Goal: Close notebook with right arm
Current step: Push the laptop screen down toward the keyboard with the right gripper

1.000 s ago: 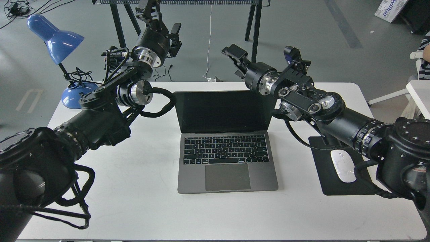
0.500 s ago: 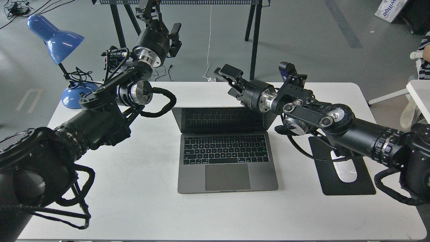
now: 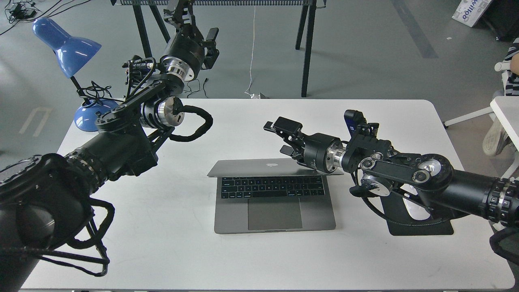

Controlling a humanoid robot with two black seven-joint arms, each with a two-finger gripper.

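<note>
The notebook (image 3: 275, 213) lies in the middle of the white table (image 3: 170, 251), facing me. Its space-grey lid (image 3: 251, 168) is tipped far forward over the keyboard, so the apple logo on its back shows and the screen is hidden. My right arm, with the blue-topped module (image 3: 352, 120), reaches in from the right. Its gripper (image 3: 286, 138) is open, just above and behind the right part of the lid, with the lower finger (image 3: 288, 151) at the lid's back. My left gripper (image 3: 199, 30) is open and empty, held high beyond the table's back left.
A black mouse pad (image 3: 421, 230) with a white mouse (image 3: 412, 211) lies right of the notebook, mostly under my right arm. A blue desk lamp (image 3: 67, 44) stands at the back left corner. Black stand legs (image 3: 308, 44) rise behind the table.
My right gripper has swept forward and down from behind the upright screen. The lid has swung with it from upright to a low tilt over the keyboard. The left arm has not moved.
</note>
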